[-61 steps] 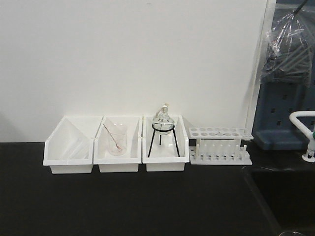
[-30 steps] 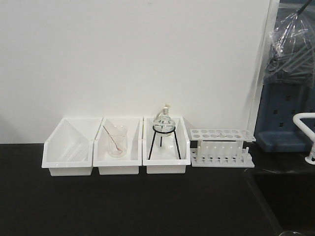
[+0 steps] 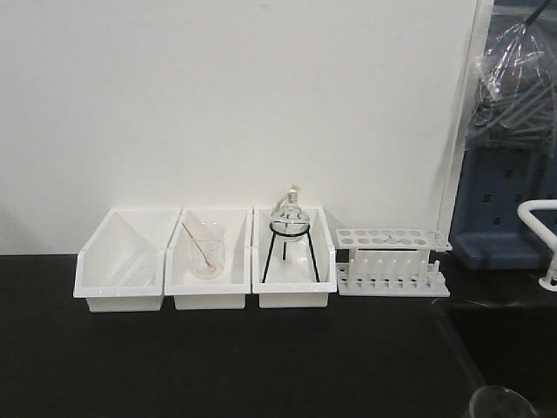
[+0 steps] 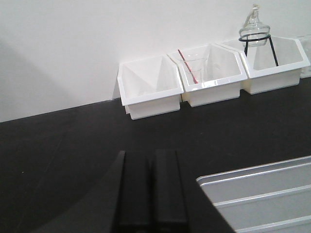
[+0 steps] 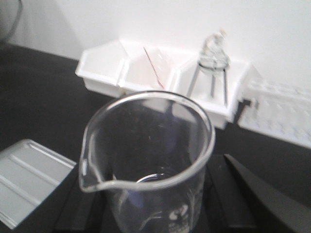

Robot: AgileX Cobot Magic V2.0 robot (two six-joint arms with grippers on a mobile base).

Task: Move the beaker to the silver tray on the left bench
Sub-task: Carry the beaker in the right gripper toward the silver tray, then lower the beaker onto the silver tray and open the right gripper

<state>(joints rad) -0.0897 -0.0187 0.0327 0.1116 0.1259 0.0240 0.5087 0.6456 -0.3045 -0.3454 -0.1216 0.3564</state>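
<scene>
The beaker (image 5: 146,145) stands upright in my right gripper (image 5: 151,213), long axis vertical, with its pouring lip turned toward the silver tray (image 5: 29,179). In the right wrist view the tray lies low and to the left of the beaker, well apart from it, on the black bench (image 4: 73,145). I judge the carry must run leftward and then down. The glass looks empty.

The right gripper's dark fingers (image 5: 238,194) flank the beaker wall on both sides. I judge them pinched on it, low on the body, though the glass hides the contact itself.

My left gripper (image 4: 146,194) hangs just left of the tray's corner, its fingers pressed together with only a seam between them, holding nothing. It is the nearer arm to the tray, but the right arm has the load.

Beyond the tray, against the wall, sit three white bins (image 4: 150,87). One holds the larger beaker (image 4: 192,65) with a rod, another the round-bottom flask (image 4: 253,31) on its stand. I judge both clear of my path.
</scene>
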